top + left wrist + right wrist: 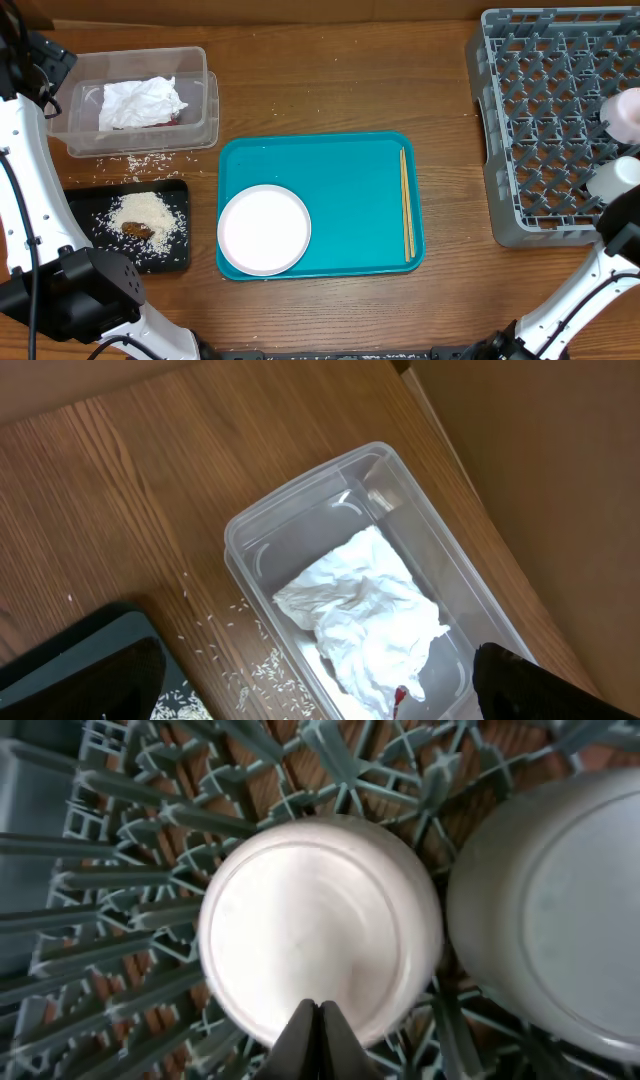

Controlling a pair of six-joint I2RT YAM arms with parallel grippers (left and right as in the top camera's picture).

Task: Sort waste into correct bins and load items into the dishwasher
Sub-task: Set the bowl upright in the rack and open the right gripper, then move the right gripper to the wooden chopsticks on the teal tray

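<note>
Right gripper (pixel 318 1020) shut and empty above the rack (pixel 540 120).
We saw its tips closed over an upturned bowl (pixel 320 930); left gripper (pixel 42 58) gaped wide, empty, by the tub (pixel 203 120) holding the napkin (pixel 140 102); plate (pixel 264 229) and chopsticks (pixel 406 200) lay on the teal tray (pixel 350 160).

Light falls soft and even from above me, bright everywhere, with only faint shadows. Ahead of my left fingers (pixel 525 685), which show as dark unfocused blobs, the napkin (pixel 365 615) keeps its creases. Well away from both my hands, the plate (pixel 264 229) washes out to flat white. Under my right gripper (pixel 319 1010) the bowl (pixel 320 920) is slightly blurred, and the rack pegs (pixel 110 880) stretch toward the edges.
</note>
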